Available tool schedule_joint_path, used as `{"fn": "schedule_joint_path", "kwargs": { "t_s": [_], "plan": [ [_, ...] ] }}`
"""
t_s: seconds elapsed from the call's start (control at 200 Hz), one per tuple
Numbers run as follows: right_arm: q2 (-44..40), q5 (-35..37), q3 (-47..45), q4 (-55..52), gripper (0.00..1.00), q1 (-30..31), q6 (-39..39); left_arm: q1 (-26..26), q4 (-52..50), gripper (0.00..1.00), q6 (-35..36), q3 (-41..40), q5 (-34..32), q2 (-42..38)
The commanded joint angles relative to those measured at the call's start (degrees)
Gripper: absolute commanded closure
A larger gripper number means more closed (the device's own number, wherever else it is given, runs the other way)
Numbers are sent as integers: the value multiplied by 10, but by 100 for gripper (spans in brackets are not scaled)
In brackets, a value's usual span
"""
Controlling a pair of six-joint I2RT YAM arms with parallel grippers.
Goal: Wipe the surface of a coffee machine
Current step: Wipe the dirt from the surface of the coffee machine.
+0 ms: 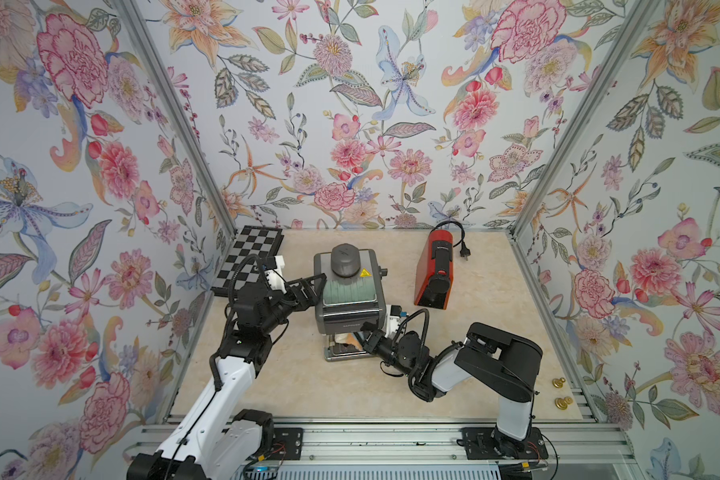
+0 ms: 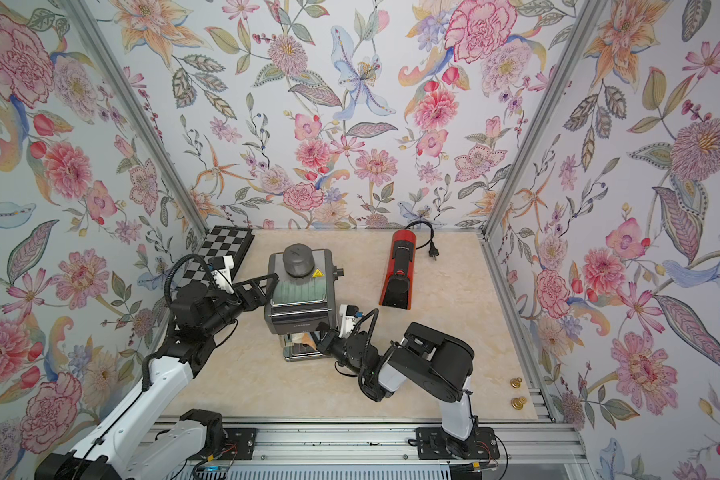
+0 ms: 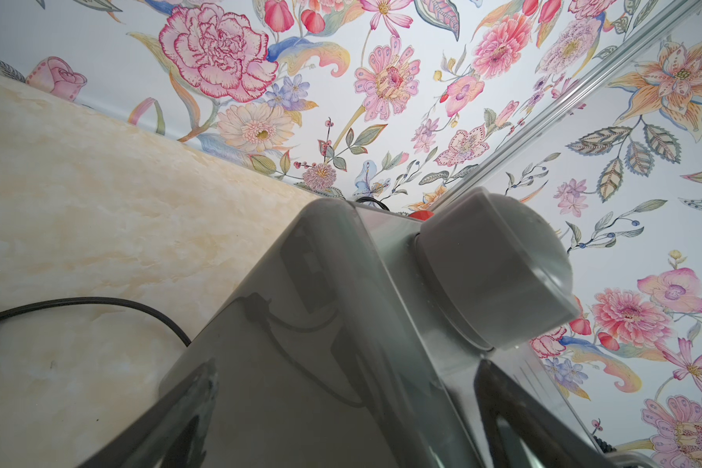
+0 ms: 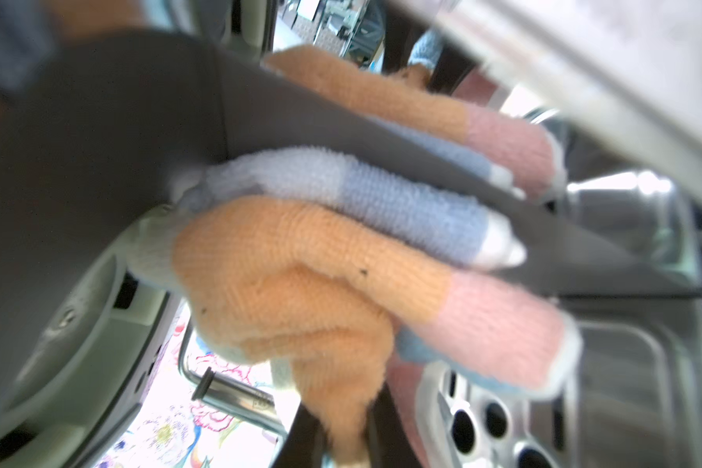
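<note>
Reaching low, the right hand pinches a cloth under the coffee machine.

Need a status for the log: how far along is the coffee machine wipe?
Done: right claw is shut on the striped cloth. In hand: cloth pressed under the grey coffee machine's front, above the drip tray; left claw braces its side. Left: which surfaces are already wiped cannot be told.

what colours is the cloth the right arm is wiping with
The cloth has orange, pale blue and pink blocks with white edging, seen best in the right wrist view.
</note>
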Motion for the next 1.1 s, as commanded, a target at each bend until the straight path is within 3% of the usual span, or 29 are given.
{"fn": "schedule_joint_path", "kwargs": {
  "t_s": [0.0,0.265,0.575,0.66,0.896,1.096],
  "plan": [
    [-49,53,-30,-7,100,-7,-25,-1,-9,1,12,-18,1,2],
    [-179,64,-72,-163,100,9,-108,-1,9,1,7,-21,4,14],
    [-301,192,-62,-405,100,114,-267,-1,13,1,8,-22,3,17],
    [-297,244,-32,-449,100,150,-317,-1,16,1,7,-22,6,21],
    [-216,288,73,-484,100,196,-447,-1,11,1,12,-14,8,21],
    [-158,312,152,-557,100,204,-494,1,2,1,17,-13,7,13]
  ]
}}
